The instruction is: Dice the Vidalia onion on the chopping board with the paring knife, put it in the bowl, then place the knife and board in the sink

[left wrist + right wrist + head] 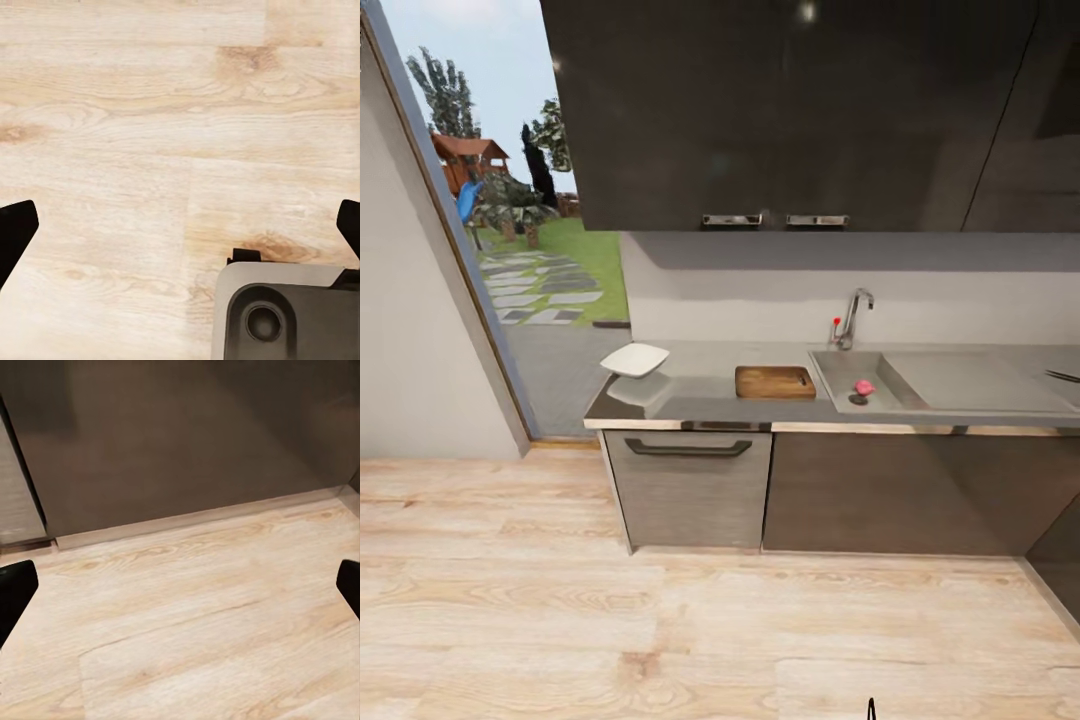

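Onion (864, 387): small pink-red ball in the sink basin, just beside the dark round drain.
Sink (920, 400): grey recessed basin with a flat drainboard on its right side, set in the countertop.
Faucet (853, 316): chrome, behind the basin at the backsplash — a small red knob (835, 323) just to its left.
Board (775, 381): brown wood, flat on the countertop, just left of the sink, apart from the bowl.
Bowl (634, 359): white, squarish, near the countertop's left end, well apart from the sink.
Knife (1063, 376): a thin dark sliver at the head view's right edge (too little of it shows to be sure what it is).
Countertop (700, 395): glossy grey slab over dark cabinet fronts.
Drawer (690, 487): grey front with a dark bar handle, under the bowl and board.
Upper cabinets (780, 110): dark, glossy, two chrome handles at the lower edge.
Floor (660, 630): light wood, between the robot and the cabinets.
Left claw (180, 229): fingers wide apart, nothing between them — floor and a grey part of the robot's base (289, 311) beneath.
Right claw (180, 585): fingers wide apart, holding nothing, over the floor near a dark cabinet front (187, 435).
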Motion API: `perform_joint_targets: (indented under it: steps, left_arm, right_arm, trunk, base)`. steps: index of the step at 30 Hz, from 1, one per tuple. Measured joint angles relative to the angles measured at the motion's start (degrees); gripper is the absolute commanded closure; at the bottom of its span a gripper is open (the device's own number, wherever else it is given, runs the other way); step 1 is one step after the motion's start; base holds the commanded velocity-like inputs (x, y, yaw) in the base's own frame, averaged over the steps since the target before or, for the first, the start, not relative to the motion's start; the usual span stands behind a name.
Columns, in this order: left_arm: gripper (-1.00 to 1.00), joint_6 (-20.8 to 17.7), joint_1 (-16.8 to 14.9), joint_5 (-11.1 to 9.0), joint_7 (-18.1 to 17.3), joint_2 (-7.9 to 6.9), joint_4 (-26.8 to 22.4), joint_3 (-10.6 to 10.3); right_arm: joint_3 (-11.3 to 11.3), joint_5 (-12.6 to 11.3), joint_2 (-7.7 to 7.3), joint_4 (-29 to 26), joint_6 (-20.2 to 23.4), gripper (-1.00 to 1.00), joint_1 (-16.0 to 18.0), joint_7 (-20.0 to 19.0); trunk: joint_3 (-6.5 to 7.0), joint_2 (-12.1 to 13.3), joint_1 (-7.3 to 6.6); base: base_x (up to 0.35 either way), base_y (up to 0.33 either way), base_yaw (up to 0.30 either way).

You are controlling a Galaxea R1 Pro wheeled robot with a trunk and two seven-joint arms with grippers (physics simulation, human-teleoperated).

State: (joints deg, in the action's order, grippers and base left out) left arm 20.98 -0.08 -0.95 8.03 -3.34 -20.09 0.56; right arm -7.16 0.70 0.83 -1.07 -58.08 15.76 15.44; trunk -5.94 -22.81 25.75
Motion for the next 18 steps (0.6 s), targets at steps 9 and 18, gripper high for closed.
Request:
perform_joint_targets:
  steps: [9,18]
  left_arm:
    - [-1.0,0.0,0.0,-0.01,0.0,0.0,0.0,0.02]
    - [-1.0,0.0,0.0,0.0,-0.02,0.0,0.0,-0.04]
  right_arm:
    - [-0.01,0.0,-0.02,0.0,0.0,-1.0,0.01,0.0]
    - [-0.03,-0.01,-0.03,0.0,0.04,-1.0,0.02,0.0]
  trunk:
    - [0.76,0.0,0.0]
    - [0.9,0.01,0.0]
  base:
    - [0.0,0.0,0.0]
    - [0.0,-0.003,0.0]
